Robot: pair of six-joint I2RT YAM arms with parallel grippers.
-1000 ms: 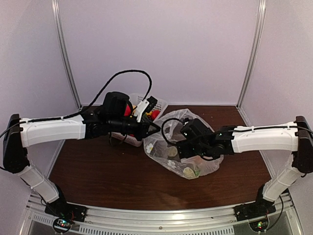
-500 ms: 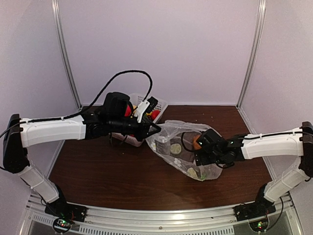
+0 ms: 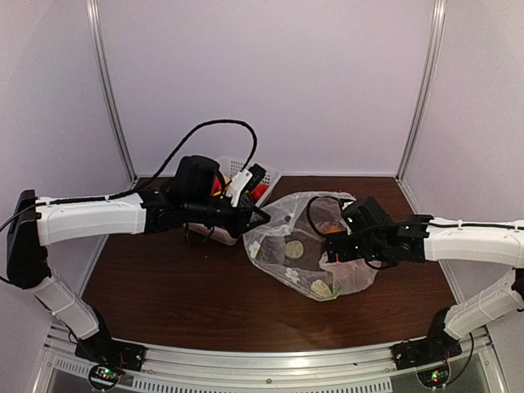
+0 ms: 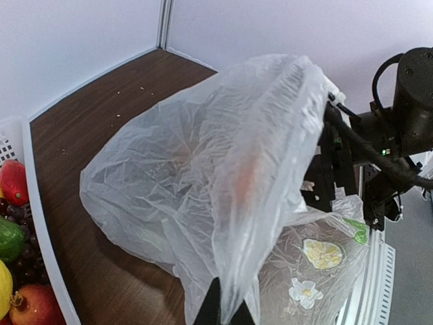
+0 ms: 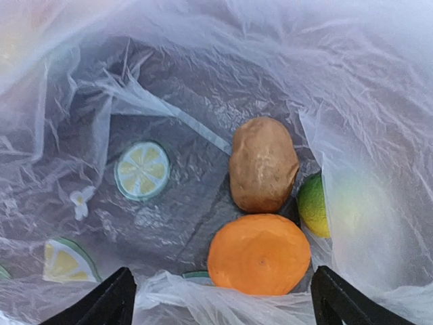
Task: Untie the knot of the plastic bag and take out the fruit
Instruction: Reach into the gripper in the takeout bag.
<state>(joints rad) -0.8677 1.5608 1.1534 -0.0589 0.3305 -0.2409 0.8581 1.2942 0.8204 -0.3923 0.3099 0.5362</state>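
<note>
From the overhead view I see my left fingers [image 3: 264, 214] pressed together on a fold of the plastic bag [image 3: 299, 254], holding that edge up off the table [image 3: 164, 286]. The left wrist camera confirms it: the left fingers [image 4: 223, 308] pinch the clear film at the bottom of the view, and the plastic bag [image 4: 216, 169] billows away from them toward the right arm. The bag sits right of centre on the table, just beside the white basket [image 3: 246, 173], which holds other fruit. My right fingers [image 3: 334, 244] are spread wide at the bag's upper right side. In the right wrist view the right fingers [image 5: 222, 271] stand apart, gripping nothing, and I look straight down into the bag [image 5: 169, 101]. Inside lie the orange fruit [image 5: 259, 254], the brown oval fruit [image 5: 264, 164] touching it, and the yellow-green fruit [image 5: 312, 203] tucked against both, partly veiled by film.
</note>
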